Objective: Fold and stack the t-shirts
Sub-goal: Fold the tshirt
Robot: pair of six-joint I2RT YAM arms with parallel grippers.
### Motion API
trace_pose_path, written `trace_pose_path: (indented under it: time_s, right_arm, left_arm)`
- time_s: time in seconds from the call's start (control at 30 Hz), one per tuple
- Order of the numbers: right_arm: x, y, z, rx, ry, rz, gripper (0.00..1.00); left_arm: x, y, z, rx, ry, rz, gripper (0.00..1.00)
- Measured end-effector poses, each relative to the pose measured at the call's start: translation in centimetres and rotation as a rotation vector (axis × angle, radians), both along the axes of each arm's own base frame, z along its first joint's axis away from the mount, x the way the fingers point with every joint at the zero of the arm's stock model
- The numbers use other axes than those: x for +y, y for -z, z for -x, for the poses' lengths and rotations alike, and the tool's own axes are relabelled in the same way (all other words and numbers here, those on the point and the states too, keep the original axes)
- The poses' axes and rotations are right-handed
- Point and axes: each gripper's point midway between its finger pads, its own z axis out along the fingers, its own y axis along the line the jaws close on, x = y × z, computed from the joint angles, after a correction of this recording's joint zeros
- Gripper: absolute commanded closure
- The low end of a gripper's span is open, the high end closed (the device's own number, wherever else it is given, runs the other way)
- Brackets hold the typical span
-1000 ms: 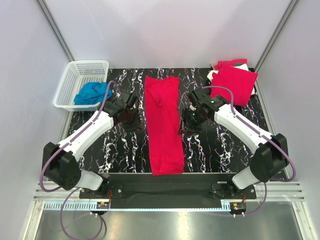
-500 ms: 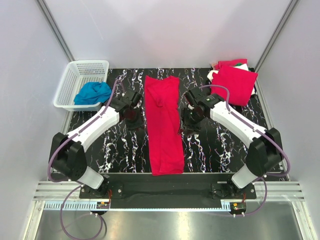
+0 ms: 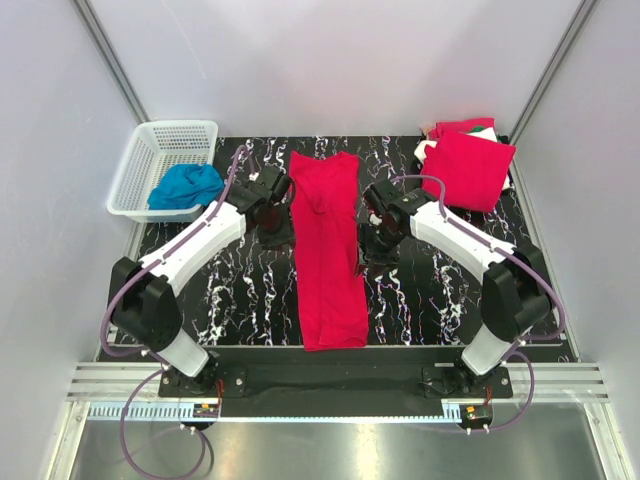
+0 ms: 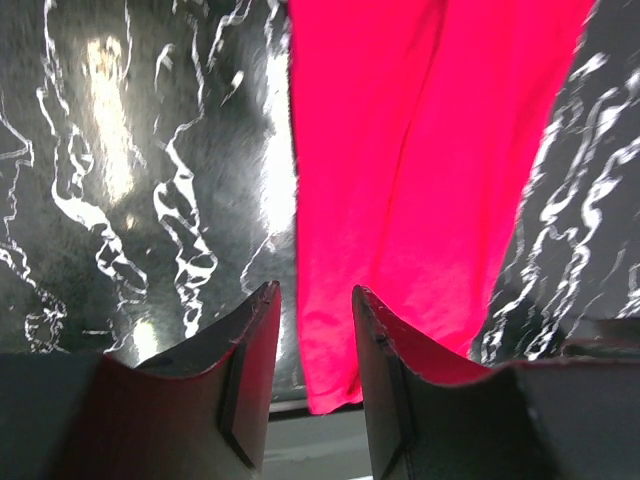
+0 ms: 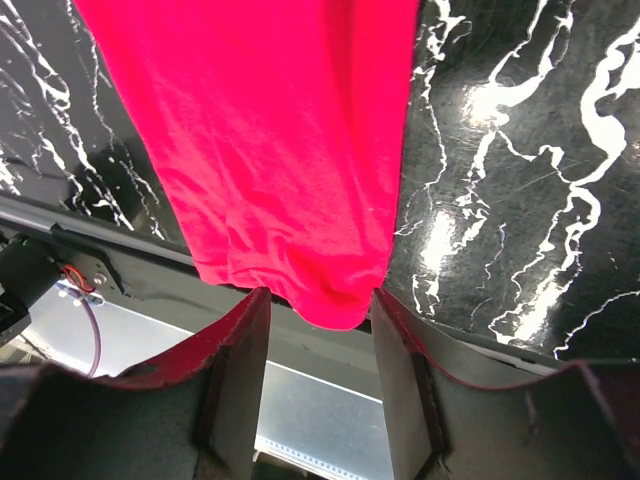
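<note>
T-shirt [image 3: 326, 250] — one, folded to a strip, long axis running near-to-far; two more in the far-right stack [image 3: 470, 168]. Left gripper [image 4: 315, 295] and right gripper [image 5: 318, 295] — both parted, empty.

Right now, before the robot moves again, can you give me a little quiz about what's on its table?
1. True or false: the blue cloth lies inside the white basket.
2. On the table, where is the pile of folded red shirts? A) near left corner B) far right corner C) inside the basket
3. Fill in: the left hand and right hand, on either side of the long red t-shirt, both have their fingers ____.

Key: 1 true; 2 B; 3 open.
</note>
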Motion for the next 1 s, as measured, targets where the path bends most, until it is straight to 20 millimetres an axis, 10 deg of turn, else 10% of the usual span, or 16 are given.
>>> trace_pose_path:
  time_s: [0.5,1.0]
  right_arm:
    - [-0.5,-2.0,-1.4,-0.094,-0.079,0.028,0.46]
    - [2.6,-1.3,-14.5,-0.231,-0.131,0.251,0.43]
  left_arm:
    - [-4.0,-1.4,2.0,-0.038,0.063,-0.012,0.59]
    - [-1.0,1.0,4.5,-0.011,0.194,-0.085,0.55]
